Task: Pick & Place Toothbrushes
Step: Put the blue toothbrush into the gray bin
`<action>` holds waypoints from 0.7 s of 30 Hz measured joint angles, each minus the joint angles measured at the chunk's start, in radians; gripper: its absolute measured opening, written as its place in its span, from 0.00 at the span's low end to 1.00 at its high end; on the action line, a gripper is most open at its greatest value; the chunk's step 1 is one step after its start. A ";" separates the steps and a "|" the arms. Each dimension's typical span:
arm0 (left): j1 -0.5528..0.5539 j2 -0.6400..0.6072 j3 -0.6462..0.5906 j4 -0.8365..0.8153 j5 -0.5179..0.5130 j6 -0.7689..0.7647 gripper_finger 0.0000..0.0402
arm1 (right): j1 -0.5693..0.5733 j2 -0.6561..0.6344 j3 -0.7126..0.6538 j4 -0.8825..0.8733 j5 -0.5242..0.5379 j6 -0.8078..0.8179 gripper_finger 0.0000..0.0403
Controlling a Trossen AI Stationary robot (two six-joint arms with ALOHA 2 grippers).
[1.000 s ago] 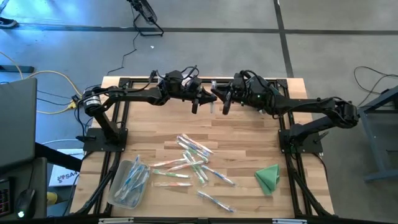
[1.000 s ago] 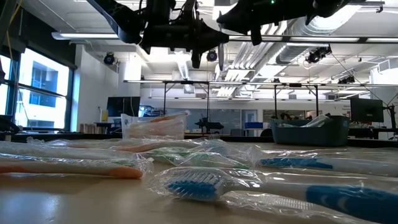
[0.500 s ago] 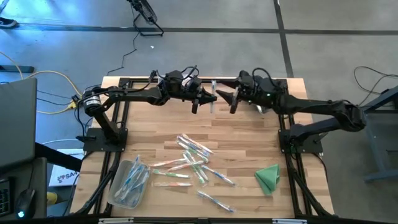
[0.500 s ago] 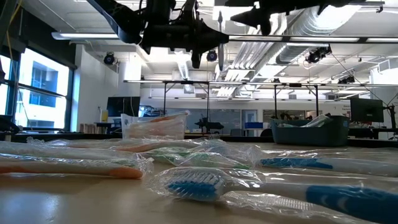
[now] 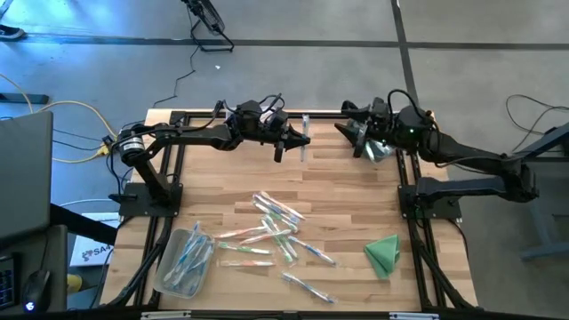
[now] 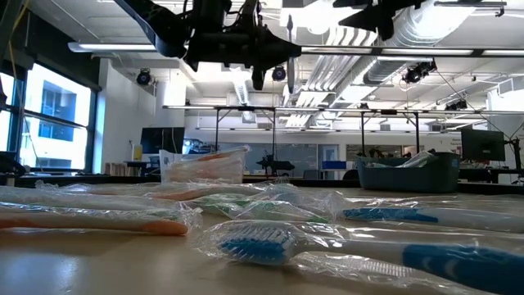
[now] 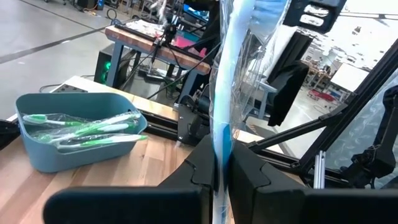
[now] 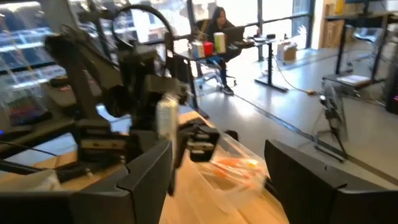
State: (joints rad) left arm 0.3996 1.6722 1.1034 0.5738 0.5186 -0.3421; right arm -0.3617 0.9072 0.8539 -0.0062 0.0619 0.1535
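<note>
Between my left pincer's (image 7: 219, 171) closed fingers stands the wrapped blue-handled toothbrush (image 7: 225, 93). Beside it, my right pincer (image 5: 363, 140) has just released it, is open, and has moved away: handover done.

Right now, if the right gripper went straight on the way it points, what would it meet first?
Probably the left gripper, shut on a wrapped blue toothbrush. The right gripper, fingers open, faces it across the table's far edge. Depth is unclear; a clear bin lies lower between them.
</note>
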 joint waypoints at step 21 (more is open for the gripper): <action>0.098 -0.249 0.002 -0.562 -0.032 0.014 0.04 | -0.088 0.013 0.000 -0.224 0.101 0.056 0.56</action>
State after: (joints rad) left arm 0.4974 1.4234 1.1049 0.0120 0.4862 -0.3285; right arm -0.4500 0.9203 0.8539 -0.2302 0.1626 0.2098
